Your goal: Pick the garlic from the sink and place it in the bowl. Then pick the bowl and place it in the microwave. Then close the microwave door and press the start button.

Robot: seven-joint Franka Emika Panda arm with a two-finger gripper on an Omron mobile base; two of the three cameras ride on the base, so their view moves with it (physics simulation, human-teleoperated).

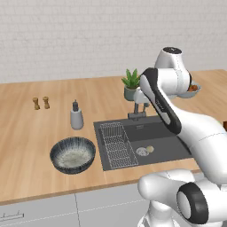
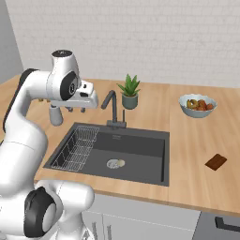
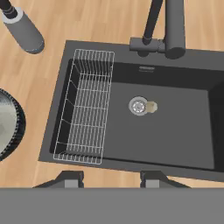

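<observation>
Cream-beige and small, the garlic (image 3: 151, 106) lies on the floor of the dark sink (image 3: 183, 144), touching the silver drain (image 3: 138, 106) on its side away from the wire rack (image 3: 89, 107). The gripper (image 3: 109, 178) hangs high above the sink with its fingers apart, holding nothing. On the descent, the fingers could nudge the round bulb and send it rolling, or strike the faucet (image 3: 168, 28) behind the drain.

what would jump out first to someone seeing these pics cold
The dark sink cut into the pale wooden counter draws the eye, with a small garlic lying right beside its silver drain and a wire rack on one side. The wide streaked bowl sits on the counter next to the sink, and the white arm's pincer hangs open above the basin.
</observation>
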